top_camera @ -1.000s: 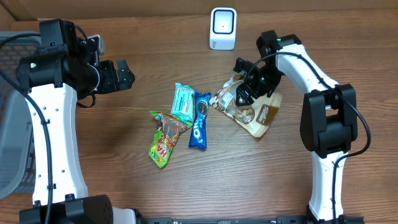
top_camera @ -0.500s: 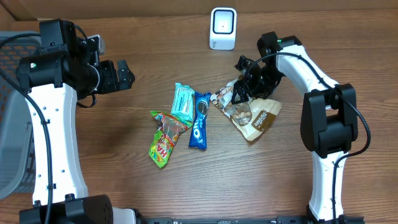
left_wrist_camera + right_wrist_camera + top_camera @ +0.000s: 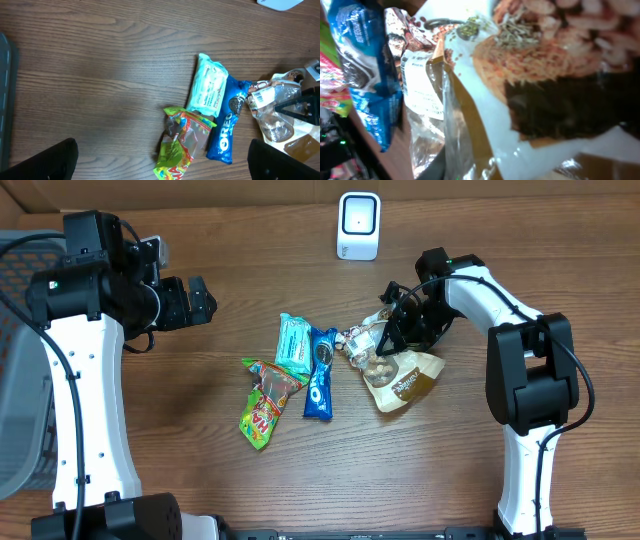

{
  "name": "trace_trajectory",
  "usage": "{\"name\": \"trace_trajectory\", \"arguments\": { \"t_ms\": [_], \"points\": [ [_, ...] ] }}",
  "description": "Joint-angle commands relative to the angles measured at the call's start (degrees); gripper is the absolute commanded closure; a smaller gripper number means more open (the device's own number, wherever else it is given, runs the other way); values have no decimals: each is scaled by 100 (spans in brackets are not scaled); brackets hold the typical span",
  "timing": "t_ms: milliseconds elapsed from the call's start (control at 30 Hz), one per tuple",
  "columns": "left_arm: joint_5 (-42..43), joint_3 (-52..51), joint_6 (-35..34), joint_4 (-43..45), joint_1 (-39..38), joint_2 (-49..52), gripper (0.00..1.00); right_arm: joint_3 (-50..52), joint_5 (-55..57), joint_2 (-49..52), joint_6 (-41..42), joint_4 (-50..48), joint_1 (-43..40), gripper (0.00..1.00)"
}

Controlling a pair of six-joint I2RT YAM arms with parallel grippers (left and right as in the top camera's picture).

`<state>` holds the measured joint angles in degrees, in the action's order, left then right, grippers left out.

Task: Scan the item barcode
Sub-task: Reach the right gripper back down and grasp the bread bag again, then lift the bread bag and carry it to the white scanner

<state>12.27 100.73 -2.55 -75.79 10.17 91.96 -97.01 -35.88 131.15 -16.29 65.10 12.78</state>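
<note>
A brown and clear snack bag (image 3: 402, 376) with a white label lies right of centre, its top edge lifted. My right gripper (image 3: 398, 332) is shut on that top edge. The right wrist view is filled by the bag (image 3: 530, 75), with a dark finger (image 3: 434, 166) against its clear film. The white scanner (image 3: 358, 225) stands at the back of the table, apart from the bag. My left gripper (image 3: 197, 302) hangs open and empty at the left, above bare wood; its fingertips (image 3: 61, 157) frame the snack pile.
A mint-green packet (image 3: 295, 343), a blue Oreo pack (image 3: 321, 372) and a green and red candy packet (image 3: 264, 402) lie together at the centre. A grey basket (image 3: 20, 390) sits at the left edge. The Oreo pack (image 3: 362, 70) lies close beside the bag.
The right gripper has shut on the snack bag and dragged its top edge down and left. The bag has swung round under it. The left arm has not moved.
</note>
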Motion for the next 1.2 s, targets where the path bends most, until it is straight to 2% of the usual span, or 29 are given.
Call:
{"name": "trace_trajectory", "arguments": {
  "t_ms": [0, 33, 67, 400, 567, 800, 1000, 1167],
  "points": [
    [85, -50, 129, -2, -13, -22, 0, 81, 7, 74, -13, -57, -11, 91],
    [85, -50, 129, -2, -13, -22, 0, 68, -57, 74, -13, -52, -33, 96],
    [85, -50, 129, -2, -13, -22, 0, 50, -146, 74, -13, -35, -59, 96],
    [85, -50, 129, -2, -13, -22, 1, -358, -1517, -251, -15, 107, -448, 96],
    [85, -50, 129, -2, -13, -22, 0, -629, -1506, -470, -13, 348, -520, 96],
    [85, -50, 129, -2, -13, -22, 0, -1290, -31, -804, 697, 487, -433, 96],
    [85, -50, 129, -2, -13, -22, 0, -2004, 1821, -894, 1405, 463, -105, 96],
    [85, -50, 129, -2, -13, -22, 0, -2273, 3156, -894, 1508, 157, 304, 96]
  ]
}}
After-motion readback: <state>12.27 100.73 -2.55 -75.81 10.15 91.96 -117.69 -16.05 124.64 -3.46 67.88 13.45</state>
